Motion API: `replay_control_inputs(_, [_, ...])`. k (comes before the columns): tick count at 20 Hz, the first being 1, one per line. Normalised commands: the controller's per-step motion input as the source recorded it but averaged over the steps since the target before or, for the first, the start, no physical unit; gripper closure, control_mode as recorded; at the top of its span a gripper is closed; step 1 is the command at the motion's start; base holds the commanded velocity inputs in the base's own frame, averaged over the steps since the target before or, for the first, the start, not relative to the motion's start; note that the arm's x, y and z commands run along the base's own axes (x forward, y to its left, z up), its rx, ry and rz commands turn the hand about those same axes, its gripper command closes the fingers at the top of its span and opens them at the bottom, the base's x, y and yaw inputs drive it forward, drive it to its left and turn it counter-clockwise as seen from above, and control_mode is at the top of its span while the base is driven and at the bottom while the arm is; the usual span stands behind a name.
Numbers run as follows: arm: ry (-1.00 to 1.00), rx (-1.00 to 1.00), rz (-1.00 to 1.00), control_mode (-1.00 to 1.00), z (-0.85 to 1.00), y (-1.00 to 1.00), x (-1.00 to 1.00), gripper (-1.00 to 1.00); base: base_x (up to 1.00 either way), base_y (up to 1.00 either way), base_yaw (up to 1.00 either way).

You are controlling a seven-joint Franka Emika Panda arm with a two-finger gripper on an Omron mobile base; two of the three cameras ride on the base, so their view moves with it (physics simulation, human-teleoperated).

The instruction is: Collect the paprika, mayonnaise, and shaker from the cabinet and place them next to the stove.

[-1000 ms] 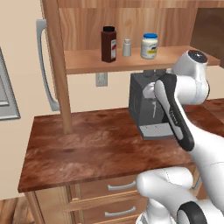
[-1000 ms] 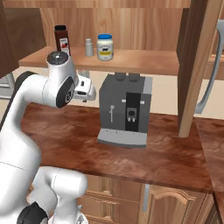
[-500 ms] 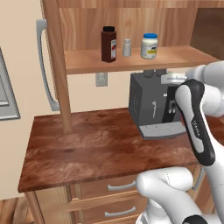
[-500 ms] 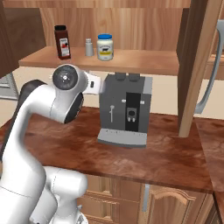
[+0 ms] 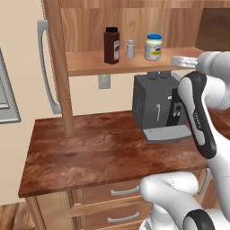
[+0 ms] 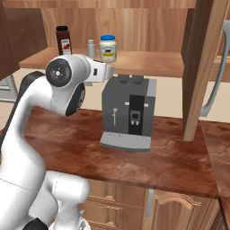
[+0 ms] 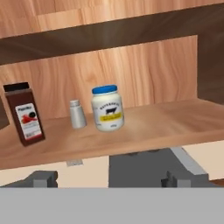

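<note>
Gripper [image 5: 179,60] raised from coffee machine [image 5: 159,108] front to cabinet [image 5: 130,63] shelf edge, jaws apart, empty, mayonnaise [image 7: 107,108] just ahead, unmoved

the arm [image 6: 63,87] is glossy white with rounded, thick links. its joints carry dark grey round caps and black bands. the base [image 5: 173,197] below is white, smooth and bulbous.

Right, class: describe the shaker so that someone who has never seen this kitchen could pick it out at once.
Find the wooden wall cabinet above the grey coffee machine and look along its open shelf. Three containers stand in a row there; the shaker is the middle one. It is the smallest, slim and grey-white, between the tall dark paprika and the squat blue-lidded mayonnaise.
</note>
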Motion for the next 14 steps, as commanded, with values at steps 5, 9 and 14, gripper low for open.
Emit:
replay_control_inputs(5, [-0.02,-0.01,-0.11,-1.0,0.22,-0.01,0.01,-1.0,0.0,0.0,0.0])
replay_control_inputs(9, [-0.01,0.0,0.0,-1.0,0.0,-0.01,-0.01,-1.0,0.0,0.0,0.0])
replay_control_inputs(14, [0.0,0.0,0.0,-1.0,0.01,0.0,0.02,-1.0,0.0,0.0,0.0])
